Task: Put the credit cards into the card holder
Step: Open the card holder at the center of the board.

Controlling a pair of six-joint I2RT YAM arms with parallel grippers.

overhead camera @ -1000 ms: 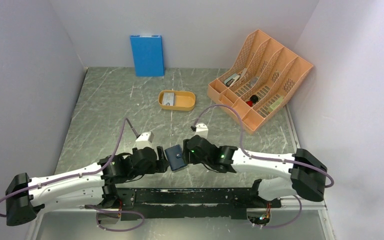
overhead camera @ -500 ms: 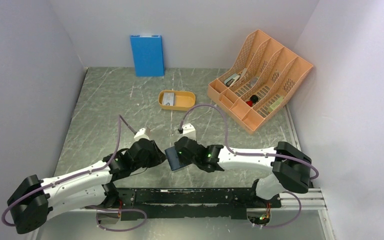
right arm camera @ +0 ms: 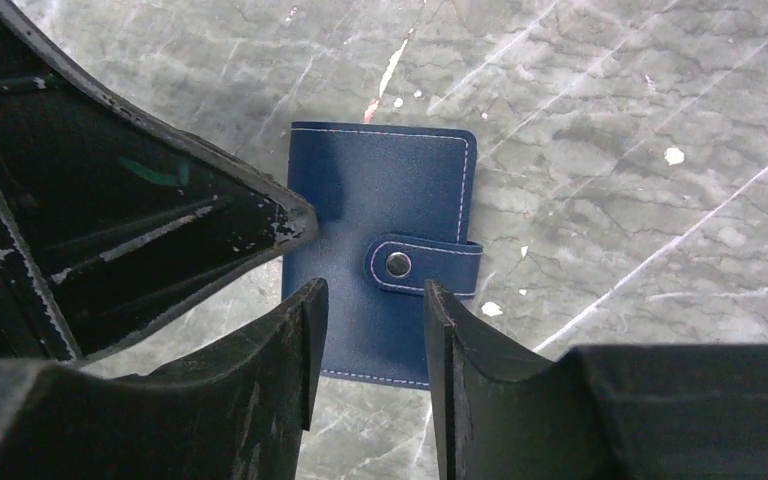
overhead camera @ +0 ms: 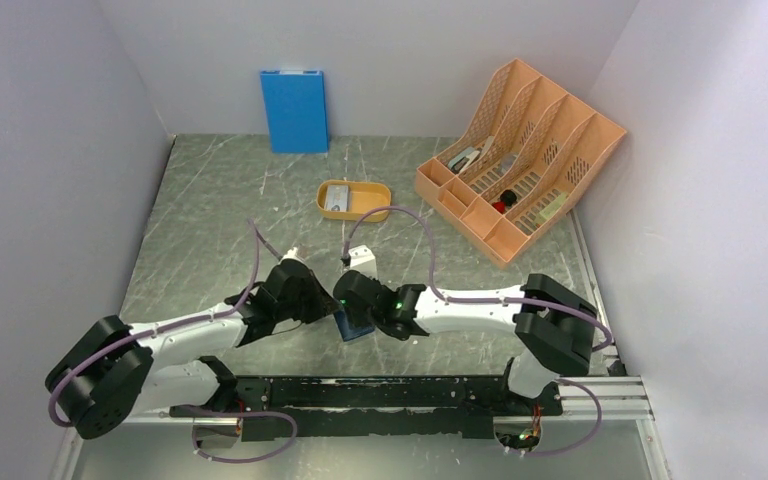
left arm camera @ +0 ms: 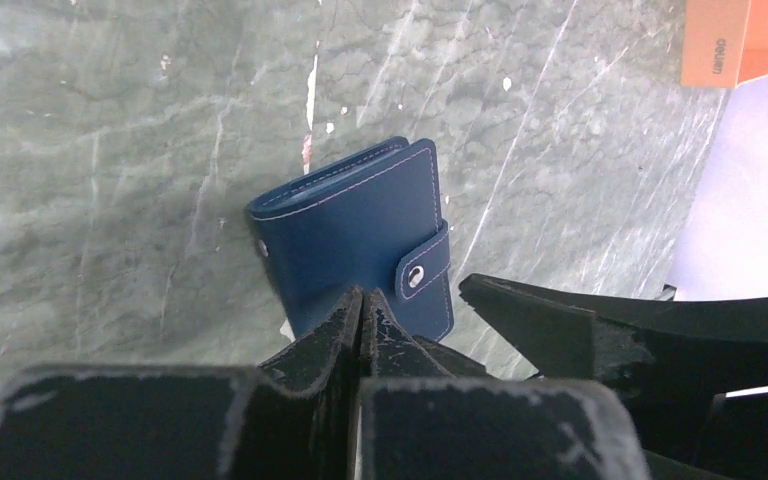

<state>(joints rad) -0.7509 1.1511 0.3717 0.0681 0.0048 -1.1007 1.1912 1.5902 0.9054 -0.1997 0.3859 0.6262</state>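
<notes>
Grey marbled counter (overhead camera: 210,200) carries everything, and very little of the job is done; the orange slotted organiser (overhead camera: 550,120) sits at about 2 o'clock from the counter's middle, holding small items too tiny to name, and a bright blue panel (overhead camera: 294,110) leans on the back wall at about 11 o'clock; near the front edge the two arms meet nose to nose; the left gripper (left arm camera: 360,310) has its jaws pressed together on nothing, tips at the near edge of the wallet; the right gripper (right arm camera: 372,295) has its jaws apart with a clear gap, poised over the wallet's lower half without pinching it; the shallow orange tray (overhead camera: 380,205) lies at 12 o'clock from the grippers, well apart from them; the card holder (right arm camera: 380,220) lies flat on the counter between the two grippers, folded; one of the credit cards (overhead camera: 337,198) rests in the tray, and whether more lie beneath it I cannot tell; the snap tab (right arm camera: 410,265) is still fastened across the cover; so I judge that opening the wallet comes first, and every card has yet to be fetched and slid into a pocket.
</notes>
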